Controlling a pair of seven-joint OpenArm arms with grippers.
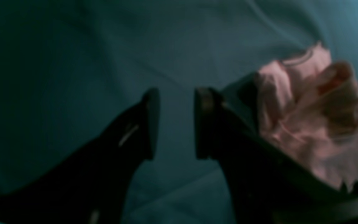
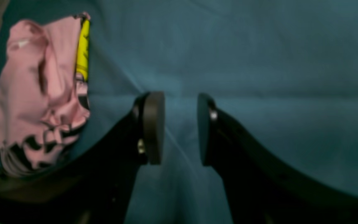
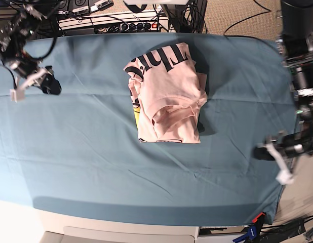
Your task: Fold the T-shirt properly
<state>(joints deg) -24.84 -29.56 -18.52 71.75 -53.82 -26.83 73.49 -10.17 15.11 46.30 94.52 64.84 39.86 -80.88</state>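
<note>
- The T-shirt (image 3: 166,93) lies folded into a compact bundle near the middle of the tabletop (image 3: 85,162), slightly toward the far edge, resting on the teal table cloth (image 3: 70,131).
- Its long axis runs from far to near in the base view, with a slight lean; the far end carries black lettering (image 3: 159,58), and the near end shows a plain pink folded layer with a rounded seam.
- A strip of yellow graphic (image 3: 137,107) peeks out along the bundle's left edge.
- The left end effector (image 1: 174,124) hangs over bare cloth at the right side of the base view, well apart from the shirt; its fingers stand apart with nothing between them, released.
- In the left wrist view the shirt (image 1: 312,115) appears as a crumpled pink shape beyond the right finger, blurred.
- The right end effector (image 2: 180,127) is at the far left of the base view, also well apart from the shirt, its pads parted and empty.
- In the right wrist view the shirt (image 2: 39,93) sits at the upper left, its yellow strip and black print showing.
</note>
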